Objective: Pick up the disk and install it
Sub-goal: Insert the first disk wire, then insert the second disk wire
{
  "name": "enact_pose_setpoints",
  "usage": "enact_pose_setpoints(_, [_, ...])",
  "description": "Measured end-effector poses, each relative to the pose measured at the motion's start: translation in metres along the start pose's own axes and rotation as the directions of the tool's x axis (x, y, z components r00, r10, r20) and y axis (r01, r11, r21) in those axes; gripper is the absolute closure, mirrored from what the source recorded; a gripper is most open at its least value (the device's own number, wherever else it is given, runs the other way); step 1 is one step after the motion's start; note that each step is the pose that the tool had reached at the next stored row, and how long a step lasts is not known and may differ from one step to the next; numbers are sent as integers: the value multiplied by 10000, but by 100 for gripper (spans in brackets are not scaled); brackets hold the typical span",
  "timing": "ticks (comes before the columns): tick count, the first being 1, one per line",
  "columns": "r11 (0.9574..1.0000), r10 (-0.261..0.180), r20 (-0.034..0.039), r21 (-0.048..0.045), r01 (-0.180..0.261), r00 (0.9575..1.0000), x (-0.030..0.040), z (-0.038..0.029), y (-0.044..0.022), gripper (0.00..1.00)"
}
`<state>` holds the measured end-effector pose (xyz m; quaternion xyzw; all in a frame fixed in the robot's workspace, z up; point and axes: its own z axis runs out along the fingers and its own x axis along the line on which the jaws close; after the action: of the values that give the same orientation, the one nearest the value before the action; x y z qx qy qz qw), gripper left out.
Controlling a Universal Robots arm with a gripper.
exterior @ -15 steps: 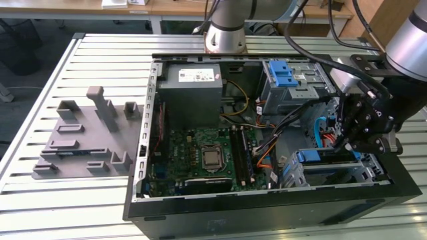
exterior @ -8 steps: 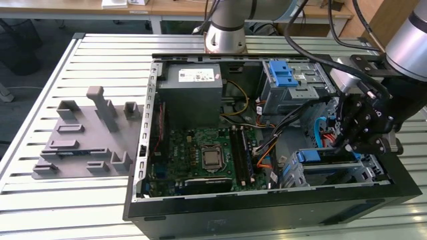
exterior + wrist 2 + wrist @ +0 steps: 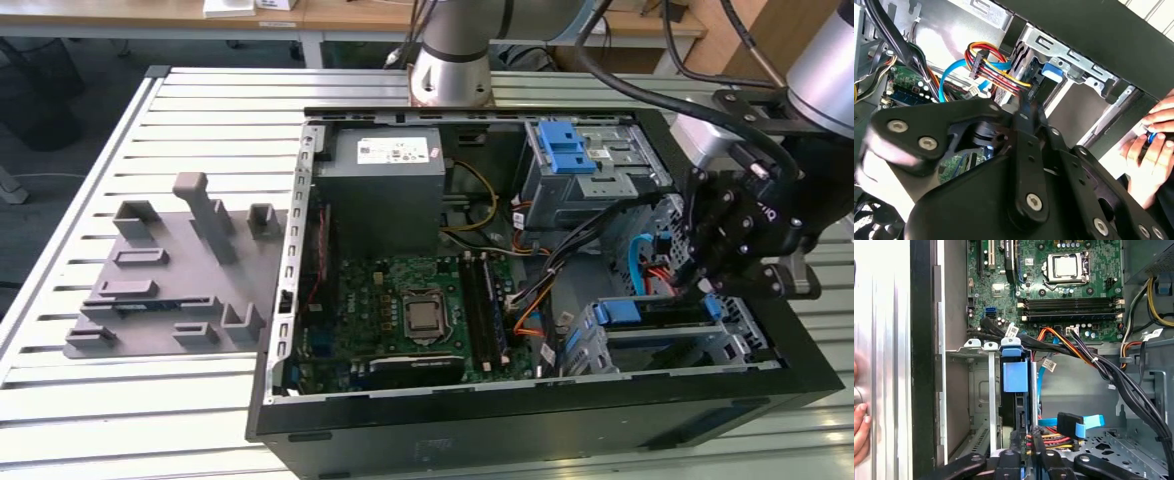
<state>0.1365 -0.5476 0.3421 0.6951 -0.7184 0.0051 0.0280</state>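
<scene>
**Disk seated edge-up in the cage**

Here we see the disk [image 3: 1015, 377] standing on edge in a slot of the metal drive cage [image 3: 976, 385], blue frame showing, beside the motherboard [image 3: 1054, 285]. We place the gripper [image 3: 731, 262] right over that cage inside the computer case [image 3: 400, 420]; we cannot tell its grip. A person's hand [image 3: 1151, 150] rests outside the case wall.

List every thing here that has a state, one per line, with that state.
Computer case: lying on its side, side panel off, inside exposed.
Disk: standing on edge in the drive cage slot, blue frame tab showing.
End effector: at the disk's end; open or shut, cannot tell.
Blue cable: plug loose, not connected.
CPU socket: bare, no cooler.
Hand: outside the case wall.
</scene>
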Motion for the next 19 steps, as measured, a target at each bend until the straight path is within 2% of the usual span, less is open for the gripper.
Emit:
enact_pose_setpoints(1, [10000, 0, 3, 0, 0, 10000, 0, 0, 0, 78])
enact_pose_setpoints(3, [10000, 0, 4, -1, 0, 10000, 0, 0, 0, 89])
enact_pose_setpoints(19, [10000, -1, 0, 0, 1, 10000, 0, -7, 4, 89])
